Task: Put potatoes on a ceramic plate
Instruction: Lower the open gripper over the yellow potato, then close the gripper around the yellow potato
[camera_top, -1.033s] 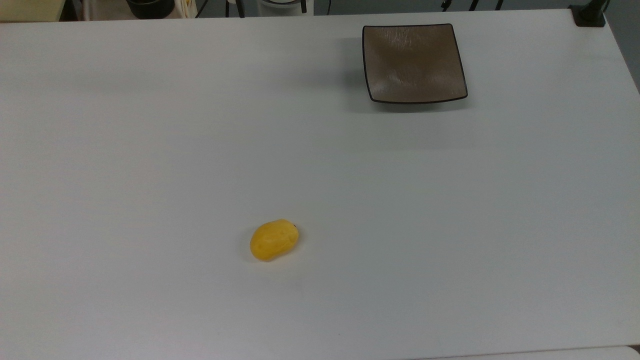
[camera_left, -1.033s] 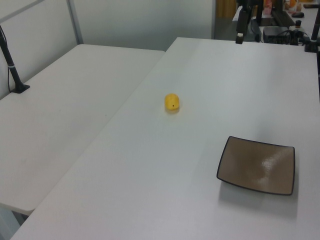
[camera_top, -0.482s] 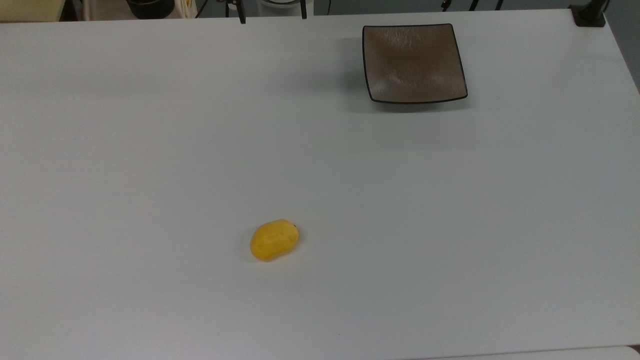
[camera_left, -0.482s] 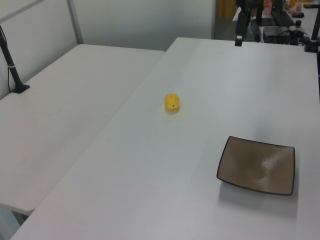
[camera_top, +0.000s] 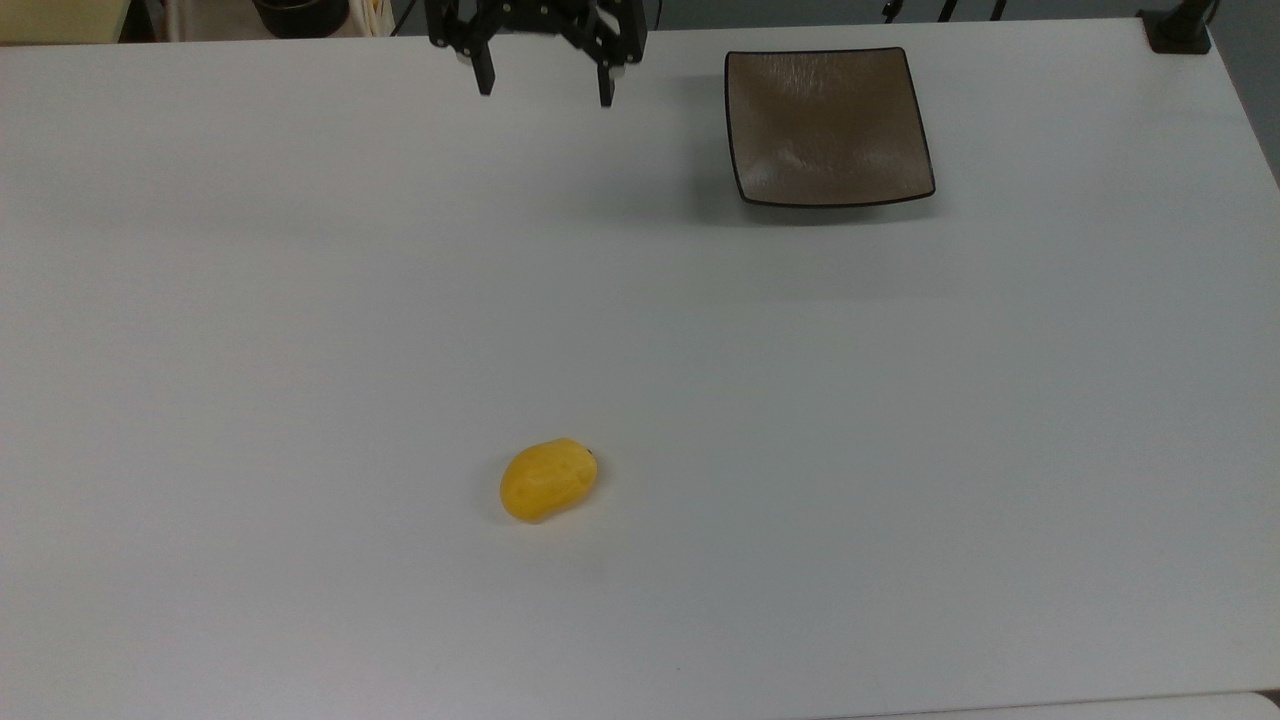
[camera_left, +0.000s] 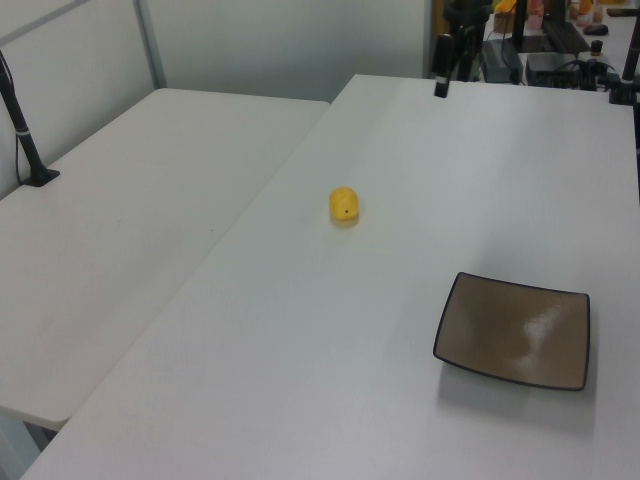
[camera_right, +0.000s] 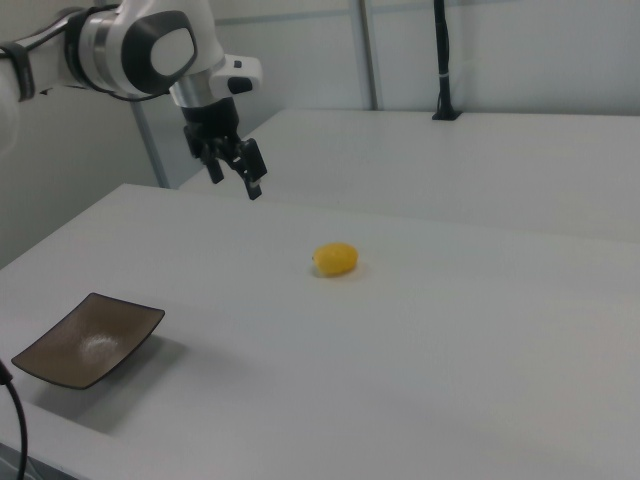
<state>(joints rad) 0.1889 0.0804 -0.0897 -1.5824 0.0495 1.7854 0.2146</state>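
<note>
A small yellow potato (camera_top: 548, 480) lies alone on the white table (camera_top: 300, 300), also seen as the potato (camera_left: 344, 204) and the potato (camera_right: 335, 259). The square brown-grey ceramic plate (camera_top: 828, 125) sits bare near the top view's upper right; it is the plate (camera_left: 514, 330) and the plate (camera_right: 88, 338) in the side views. My gripper (camera_top: 545, 88) hangs open above the table's far edge in the top view, to the left of the plate and far from the potato. In the right view the gripper (camera_right: 234, 182) holds nothing. In the left view the gripper (camera_left: 441, 80) appears at the top.
A second white table (camera_left: 120, 230) adjoins on the left view's left, with a black post (camera_left: 22, 130) clamped to it. A black clamp (camera_top: 1180, 30) sits at the top view's upper right corner. Clutter stands beyond the far edge.
My gripper has come into the top view from beyond the far edge, over the table. In the left view it shifted left. Potato and plate have not moved.
</note>
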